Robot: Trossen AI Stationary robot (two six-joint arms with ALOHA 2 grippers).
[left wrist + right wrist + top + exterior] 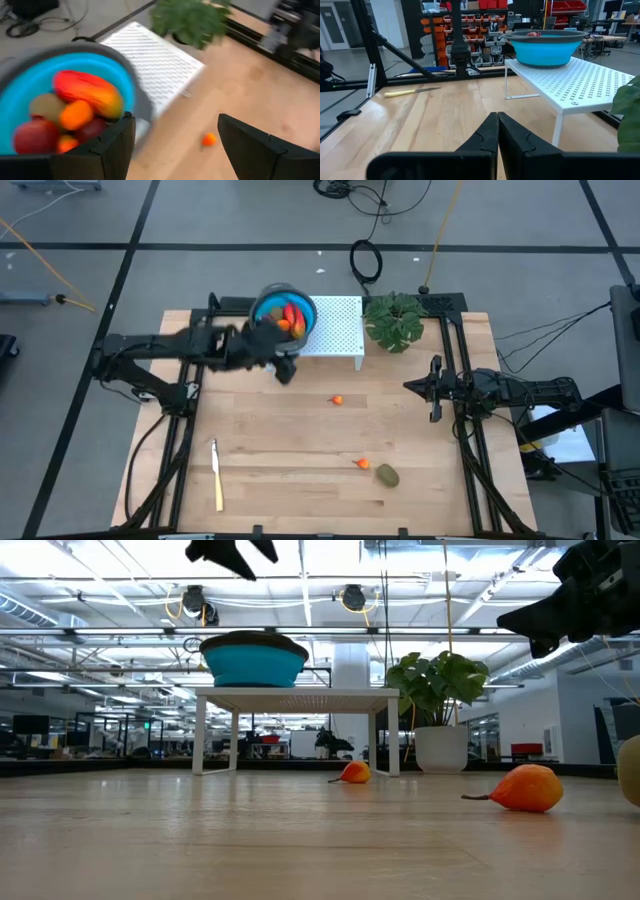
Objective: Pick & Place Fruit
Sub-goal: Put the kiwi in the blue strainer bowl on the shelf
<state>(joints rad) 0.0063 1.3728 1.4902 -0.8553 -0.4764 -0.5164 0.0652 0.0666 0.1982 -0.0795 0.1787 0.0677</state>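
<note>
The left gripper (283, 367) hangs wide open and empty just beside the blue bowl (272, 301), apparently having released fruit (87, 92) there.

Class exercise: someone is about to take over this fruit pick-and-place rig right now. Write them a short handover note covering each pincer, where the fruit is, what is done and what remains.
Left pincer: open, empty, beside the blue bowl on the white rack.
Right pincer: shut, empty, waiting at the table's right side.
Done: the bowl holds the oblong red-orange piece, an olive-brown oval, red balls and orange pieces.
Left: two small orange fruits and one olive-brown oval on the table.
The knife and plant are not part of the job.
</note>
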